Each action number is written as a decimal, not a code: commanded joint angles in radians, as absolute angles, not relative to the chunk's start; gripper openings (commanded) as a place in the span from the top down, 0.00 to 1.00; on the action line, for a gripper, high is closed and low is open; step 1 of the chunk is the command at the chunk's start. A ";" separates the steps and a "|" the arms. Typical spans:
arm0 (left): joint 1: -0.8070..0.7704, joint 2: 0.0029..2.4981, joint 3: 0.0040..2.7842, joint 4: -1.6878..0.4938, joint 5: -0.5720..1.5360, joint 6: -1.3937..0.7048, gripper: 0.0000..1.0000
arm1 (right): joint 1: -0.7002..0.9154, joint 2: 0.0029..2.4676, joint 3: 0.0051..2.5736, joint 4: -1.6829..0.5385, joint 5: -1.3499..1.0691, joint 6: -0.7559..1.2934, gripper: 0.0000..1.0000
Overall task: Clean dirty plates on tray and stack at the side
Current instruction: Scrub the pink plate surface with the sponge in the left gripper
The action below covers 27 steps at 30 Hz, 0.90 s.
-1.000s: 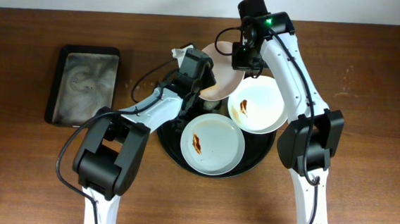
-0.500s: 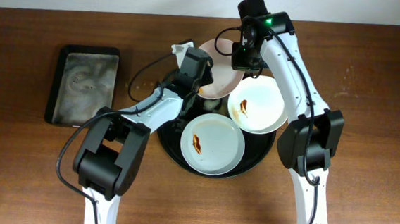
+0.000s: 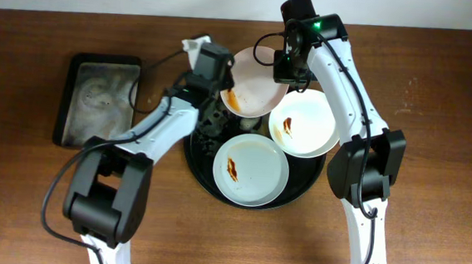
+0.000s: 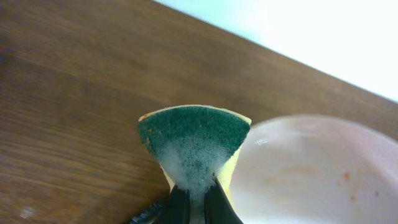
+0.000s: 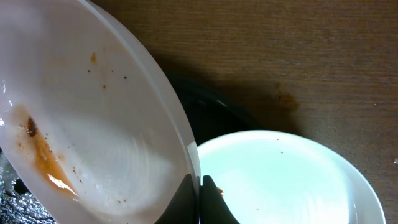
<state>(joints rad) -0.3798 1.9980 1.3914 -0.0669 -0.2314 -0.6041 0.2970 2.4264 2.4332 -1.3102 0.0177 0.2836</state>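
Early on: R gripper [image 5: 199,190] pinches rim of tilted plate [image 3: 252,83], L gripper [image 4: 194,198] pinches soapy sponge [image 4: 194,134] beside it, prob. mid-scrub; other 2 plates [image 3: 305,124] [image 3: 251,170] on tray [image 3: 199,168] dirty, none stacked.

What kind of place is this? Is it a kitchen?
Probably not a real kitchen, more like a robot practice table: two robot arms, a wooden table, and sauce-smeared plates on a round black tray, with a soapy sponge for wiping.
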 commanded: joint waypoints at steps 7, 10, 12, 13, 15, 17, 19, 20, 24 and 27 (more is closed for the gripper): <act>-0.326 2.008 1.391 -0.110 -0.090 -0.570 1.00 | 0.294 2.383 2.457 -1.288 -0.027 0.285 0.96; -0.326 2.038 1.391 -0.110 -0.090 -0.570 0.99 | 0.294 2.399 2.457 -1.282 -0.060 0.286 0.96; -0.326 2.045 1.391 -0.110 -0.094 -0.570 1.00 | 0.295 2.411 2.457 -1.276 -0.079 0.286 0.96; -0.326 2.048 1.391 -0.110 -0.094 -0.568 0.99 | 0.295 2.420 2.457 -1.274 -0.099 0.286 0.96; -0.326 2.051 1.391 -0.110 -0.102 -0.544 0.99 | 0.298 2.437 2.457 -1.271 -0.114 0.286 0.96; -0.326 2.051 1.391 -0.110 -0.105 -0.543 0.99 | 0.302 2.444 2.457 -1.266 -0.124 0.285 0.96; -0.326 2.051 1.391 -0.113 -0.128 -0.543 0.99 | 0.308 2.447 2.449 -1.260 -0.125 0.285 0.96; -0.326 2.051 1.391 -0.114 -0.135 -0.539 0.99 | 0.311 2.447 2.444 -1.259 -0.125 0.281 0.96; -0.326 2.054 1.391 -0.117 -0.135 -0.535 0.99 | 0.320 2.473 2.444 -1.259 -0.125 0.270 0.96; -0.326 2.064 1.391 -0.125 -0.136 -0.532 0.99 | 0.324 2.497 2.444 -1.254 -0.152 0.266 0.96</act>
<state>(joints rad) -0.3275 2.0403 1.3911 -0.1188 -0.1276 -0.5560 0.3084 2.4626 2.4332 -1.2621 -0.1070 0.2779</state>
